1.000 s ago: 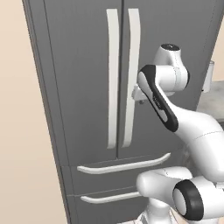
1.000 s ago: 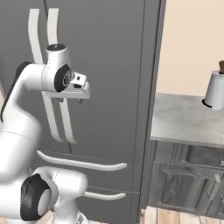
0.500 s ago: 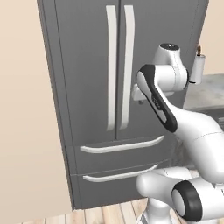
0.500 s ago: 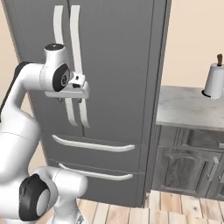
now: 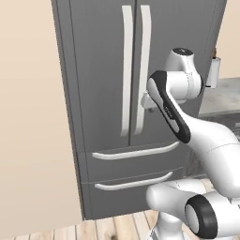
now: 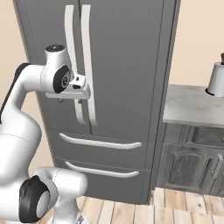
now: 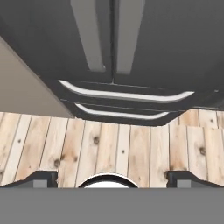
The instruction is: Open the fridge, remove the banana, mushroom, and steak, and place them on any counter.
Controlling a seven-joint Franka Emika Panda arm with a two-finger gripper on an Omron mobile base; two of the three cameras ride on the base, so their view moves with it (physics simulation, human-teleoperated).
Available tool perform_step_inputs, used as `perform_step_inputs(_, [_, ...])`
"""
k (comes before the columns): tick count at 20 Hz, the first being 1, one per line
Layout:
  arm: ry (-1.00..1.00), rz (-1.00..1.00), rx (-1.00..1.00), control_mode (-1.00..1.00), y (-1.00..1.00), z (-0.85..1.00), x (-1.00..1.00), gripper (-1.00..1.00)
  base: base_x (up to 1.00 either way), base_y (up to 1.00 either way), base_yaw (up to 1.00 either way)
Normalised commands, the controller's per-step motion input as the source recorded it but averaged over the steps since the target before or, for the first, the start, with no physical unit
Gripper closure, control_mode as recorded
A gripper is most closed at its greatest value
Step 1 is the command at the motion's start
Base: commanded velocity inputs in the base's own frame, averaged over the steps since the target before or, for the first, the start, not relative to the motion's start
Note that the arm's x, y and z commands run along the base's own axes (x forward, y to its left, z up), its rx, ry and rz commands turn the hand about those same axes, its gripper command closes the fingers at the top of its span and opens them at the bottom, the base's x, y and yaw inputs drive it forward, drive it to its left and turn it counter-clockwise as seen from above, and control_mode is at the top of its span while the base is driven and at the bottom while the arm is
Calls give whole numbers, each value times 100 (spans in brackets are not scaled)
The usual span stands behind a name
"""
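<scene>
While my claw (image 6: 83,94) hangs spread, empty, near the shut fridge (image 6: 122,65) handles, base rolled back since earlier.

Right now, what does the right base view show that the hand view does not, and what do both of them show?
The right base view alone shows the counter beside the fridge, with a white holder standing on it, and the grey cabinet doors below. The hand view alone shows the dark fingers, set wide apart, above the wooden floor. Both show the closed fridge doors, the two pale vertical handles and the two lower drawers.
</scene>
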Motion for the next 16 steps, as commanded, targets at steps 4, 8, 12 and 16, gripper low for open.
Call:
perform_step_inputs(4, [0, 0, 0, 100, 0, 0, 0, -100, -3, 27, 0])
perform_step_inputs(8, [0, 0, 0, -100, 0, -4, 0, -100, 0, 0, 0])
perform_step_inputs(12, [-10, 0, 0, -100, 0, -2, -13, -100, 0, 0, 0])
perform_step_inputs(16, [-30, 2, 2, -100, 0, 0, -2, -100, 0, 0, 0])
